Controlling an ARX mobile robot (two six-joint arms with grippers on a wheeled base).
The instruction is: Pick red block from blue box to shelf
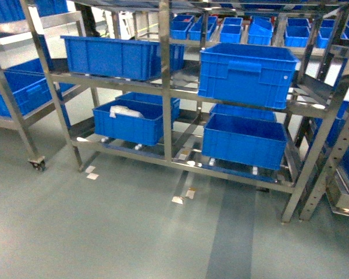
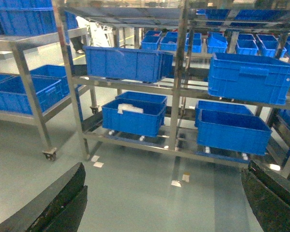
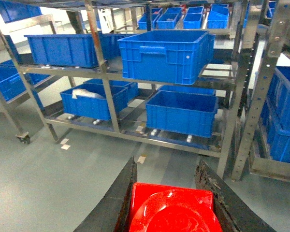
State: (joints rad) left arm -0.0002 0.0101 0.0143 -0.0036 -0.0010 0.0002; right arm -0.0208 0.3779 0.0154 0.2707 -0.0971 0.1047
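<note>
Red block (image 3: 173, 210) clamped in right end effector (image 3: 170, 203), left end effector (image 2: 162, 203) agape and idle, shelf (image 1: 166, 87) well off yet — could slip loose, or clip an upright going in.

a glossy red block (image 3: 173, 210), round stud facing the lens, sits clamped between two dark gripper fingers (image 3: 117, 202) at the bottom of the right wrist view. ahead stands the stainless-steel shelf (image 1: 164, 87), its square uprights and rails carrying bright blue crates on several tiers above a grey floor.
</note>
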